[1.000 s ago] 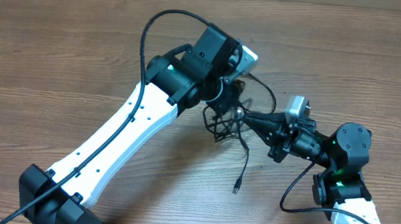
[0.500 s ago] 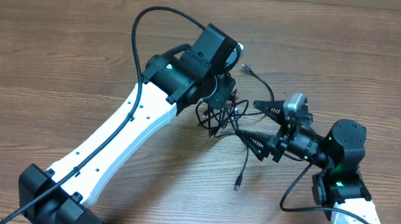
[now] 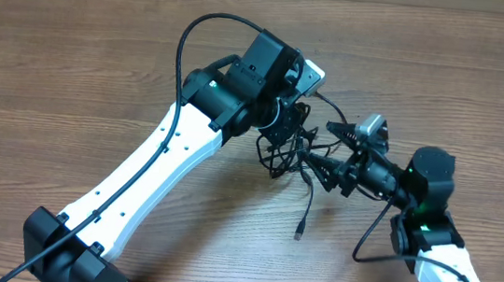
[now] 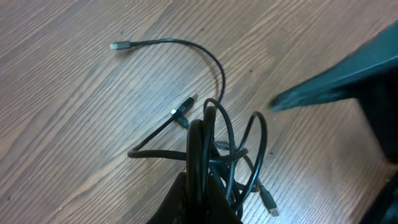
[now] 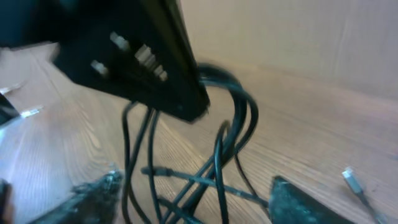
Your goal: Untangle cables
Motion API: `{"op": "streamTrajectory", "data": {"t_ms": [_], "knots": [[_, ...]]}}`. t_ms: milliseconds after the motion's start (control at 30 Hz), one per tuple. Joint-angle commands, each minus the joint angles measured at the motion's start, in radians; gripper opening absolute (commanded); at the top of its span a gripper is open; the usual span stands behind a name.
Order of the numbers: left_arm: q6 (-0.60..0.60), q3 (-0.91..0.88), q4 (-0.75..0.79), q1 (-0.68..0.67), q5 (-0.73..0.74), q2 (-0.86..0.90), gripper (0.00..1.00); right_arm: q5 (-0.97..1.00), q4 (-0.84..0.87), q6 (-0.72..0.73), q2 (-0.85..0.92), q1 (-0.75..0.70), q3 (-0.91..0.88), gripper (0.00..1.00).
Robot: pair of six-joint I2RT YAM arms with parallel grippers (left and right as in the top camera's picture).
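The cables (image 3: 285,152) are thin black cords bunched in a loose knot at mid-table. My left gripper (image 3: 282,124) is shut on the top of the bunch; in the left wrist view its fingers (image 4: 200,202) pinch several strands of the cables (image 4: 214,140) upright. One cord ends in a silvery plug (image 4: 118,45). My right gripper (image 3: 319,150) stands open just right of the knot. In the right wrist view its fingertips (image 5: 96,193) straddle several strands of the cables (image 5: 217,155) without pressing on them.
One loose cord trails toward the front, ending in a plug (image 3: 299,231). Another cord loops (image 3: 335,108) behind the right gripper. A small plug (image 5: 352,181) lies on the wooden table (image 3: 72,66). The left gripper's body (image 5: 143,56) hangs close beside the right fingers.
My right gripper was shut at the knot, opened wide, and has since narrowed a little around the strands. The left gripper swung left with the bunch, then back.
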Motion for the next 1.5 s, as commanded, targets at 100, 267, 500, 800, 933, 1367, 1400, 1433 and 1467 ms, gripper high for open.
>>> {"op": "streamTrajectory", "data": {"t_ms": [100,267,500,800,933,1367,1400,1433,1467], "knots": [[0.031,0.020,0.024,-0.020,0.052,-0.004,0.04,-0.058,0.000,-0.007,0.096,0.000,0.008,0.64],[0.031,0.020,0.031,-0.029,0.052,-0.003,0.05,-0.062,0.003,-0.007,0.113,0.000,0.008,0.53],[0.031,0.020,0.031,-0.029,0.052,-0.003,0.04,-0.062,0.038,-0.007,0.113,0.000,0.008,0.23],[0.031,0.020,0.031,-0.029,0.052,-0.003,0.04,-0.062,0.036,-0.007,0.113,0.000,0.008,0.04],[0.031,0.020,0.031,-0.029,0.053,-0.003,0.04,-0.060,0.037,-0.006,0.113,0.000,0.008,0.37],[0.031,0.020,0.031,-0.038,0.086,-0.003,0.05,-0.057,0.037,-0.007,0.113,0.000,0.008,0.18],[0.032,0.020,0.032,-0.040,0.086,-0.003,0.04,-0.057,0.037,-0.007,0.113,0.000,0.008,0.18],[0.035,0.020,0.032,-0.043,0.086,-0.003,0.04,-0.055,0.037,-0.007,0.113,0.000,0.008,0.18],[0.042,0.020,0.032,-0.047,0.086,-0.003,0.04,-0.050,0.037,-0.007,0.113,0.000,0.008,0.18]]}}
